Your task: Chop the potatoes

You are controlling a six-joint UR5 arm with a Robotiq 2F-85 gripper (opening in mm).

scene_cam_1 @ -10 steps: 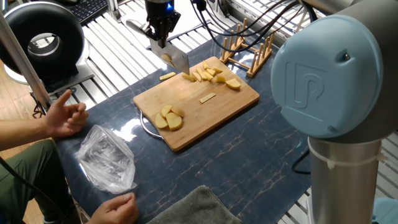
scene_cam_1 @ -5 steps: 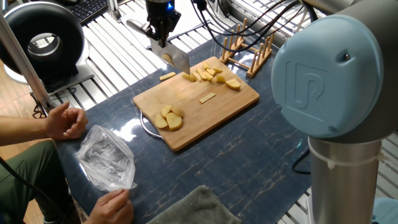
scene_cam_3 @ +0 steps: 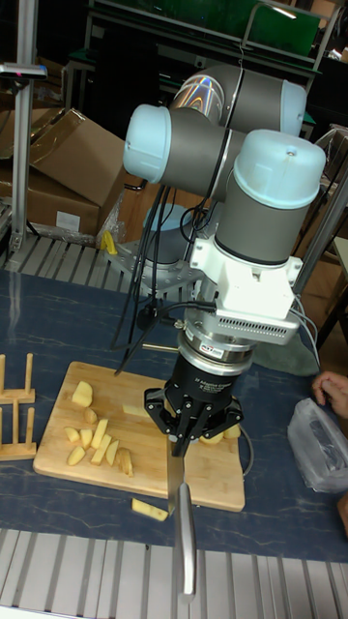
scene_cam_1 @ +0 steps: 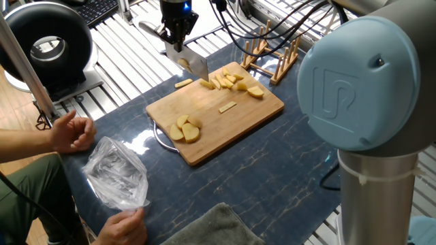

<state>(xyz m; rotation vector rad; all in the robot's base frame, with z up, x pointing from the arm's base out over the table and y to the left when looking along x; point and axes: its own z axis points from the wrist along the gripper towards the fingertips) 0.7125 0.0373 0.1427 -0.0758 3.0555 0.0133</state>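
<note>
We are watching the pincer [scene_cam_3: 180, 447], clamped on the knife [scene_cam_1: 195, 66], staying put over the board's [scene_cam_1: 235, 126] far-left edge; only the bystander's hand [scene_cam_1: 73, 131] has closed. The potatoes [scene_cam_1: 231, 82] are lying chopped there, halves [scene_cam_1: 185, 128] waiting uncut.

The bamboo board's [scene_cam_1: 225, 126] middle held a lone stick between the potato sticks [scene_cam_1: 228, 82] and the halves [scene_cam_1: 184, 129]. A wooden rack [scene_cam_1: 272, 58] stood just beyond its far corner; a plastic bag [scene_cam_1: 117, 173] and a person's hands [scene_cam_1: 71, 131] occupied the table's near left.
</note>
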